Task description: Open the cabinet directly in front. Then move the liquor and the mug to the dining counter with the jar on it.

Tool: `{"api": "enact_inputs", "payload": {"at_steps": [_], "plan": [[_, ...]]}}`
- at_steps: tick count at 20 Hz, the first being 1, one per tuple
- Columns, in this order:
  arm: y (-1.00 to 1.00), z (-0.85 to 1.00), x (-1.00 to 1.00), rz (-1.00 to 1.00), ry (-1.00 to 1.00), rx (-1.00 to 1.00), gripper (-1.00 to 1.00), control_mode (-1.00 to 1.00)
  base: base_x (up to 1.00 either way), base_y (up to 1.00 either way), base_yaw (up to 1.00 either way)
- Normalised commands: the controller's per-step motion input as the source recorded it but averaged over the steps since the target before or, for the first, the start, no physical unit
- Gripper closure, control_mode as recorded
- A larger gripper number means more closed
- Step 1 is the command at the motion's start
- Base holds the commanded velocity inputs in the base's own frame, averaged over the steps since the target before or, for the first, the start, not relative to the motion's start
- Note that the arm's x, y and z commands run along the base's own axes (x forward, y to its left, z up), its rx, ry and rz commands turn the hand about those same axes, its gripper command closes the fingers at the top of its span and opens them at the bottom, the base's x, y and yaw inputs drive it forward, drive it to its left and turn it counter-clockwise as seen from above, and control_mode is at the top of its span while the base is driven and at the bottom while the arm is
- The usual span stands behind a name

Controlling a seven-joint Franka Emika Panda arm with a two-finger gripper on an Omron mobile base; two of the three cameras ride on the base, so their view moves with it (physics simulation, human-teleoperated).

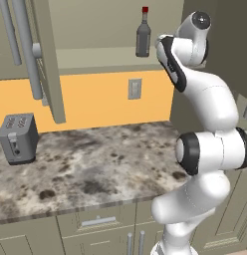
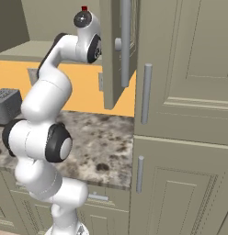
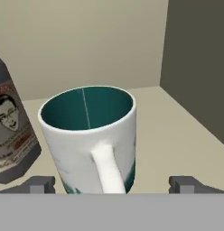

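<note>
You are facing a kitchen wall with an orange backsplash over a speckled marble countertop (image 1: 95, 164), a grey toaster (image 1: 18, 138) at its left edge. Above, the cabinet (image 1: 48, 60) stands open; on its shelf (image 3: 177, 131) the liquor (image 1: 143, 34) sits just left of the mug (image 3: 89, 135), near the shelf's right wall. Your tool (image 3: 112, 185) is released, fingers (image 3: 39, 184) spread either side of the mug's handle, not gripping it.

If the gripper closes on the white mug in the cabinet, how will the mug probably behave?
The mug looks rigid and glossy, so it may slip between the open gripper fingertips. It stands upright with its handle toward the hand, so the handle might get in the way. A push could knock it against the liquor close beside it.
</note>
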Motion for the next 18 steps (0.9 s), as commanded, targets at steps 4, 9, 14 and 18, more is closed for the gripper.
{"api": "enact_inputs", "payload": {"at_steps": [4,9,14,18], "plan": [[0.0,0.0,0.25,0.0,0.0,0.0,-1.0,-1.0,0.0,0.0,0.0],[0.0,0.0,0.1,0.0,0.0,0.0,1.0,-1.0,0.0,0.0,0.0],[0.0,0.0,0.0,0.0,0.0,0.0,1.0,-1.0,0.0,0.0,0.0],[0.0,0.0,0.0,0.0,0.0,0.0,1.0,-1.0,0.0,0.0,0.0]]}}
